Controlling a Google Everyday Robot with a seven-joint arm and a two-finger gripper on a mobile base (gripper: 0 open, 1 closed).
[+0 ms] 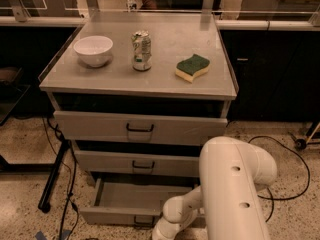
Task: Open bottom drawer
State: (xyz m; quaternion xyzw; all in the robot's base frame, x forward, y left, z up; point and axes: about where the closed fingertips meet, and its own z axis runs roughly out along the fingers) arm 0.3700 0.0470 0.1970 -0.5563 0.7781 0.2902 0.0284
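Down low, at bottom centre of the frame: bottom drawer, standing pulled out of the cabinet, plain grey tray exposed, small black handle on its narrow front. Just right of that handle, at the very lower edge: pincer, mostly cut off by the frame border and close against the drawer front. Contact not discernible; released or clenched, cannot tell. Rising from it into the lower right corner: thick white arm, covering the drawer's right end.

Higher up, stacked toward mid-frame: middle drawer and wider top drawer, each with a black pull and a dark gap above its front.

On the grey desk, in a loose row and well apart: white bowl at left, dented can upright at centre, green-and-yellow sponge at right.

Around it all: speckled floor, dark cabinets behind at right, a black slanted bar and black cables just left of the drawers, another cable loop on the floor right of the arm.

Open floor at lower left beside the drawer front, crossed by those cables; right side taken up by the arm.
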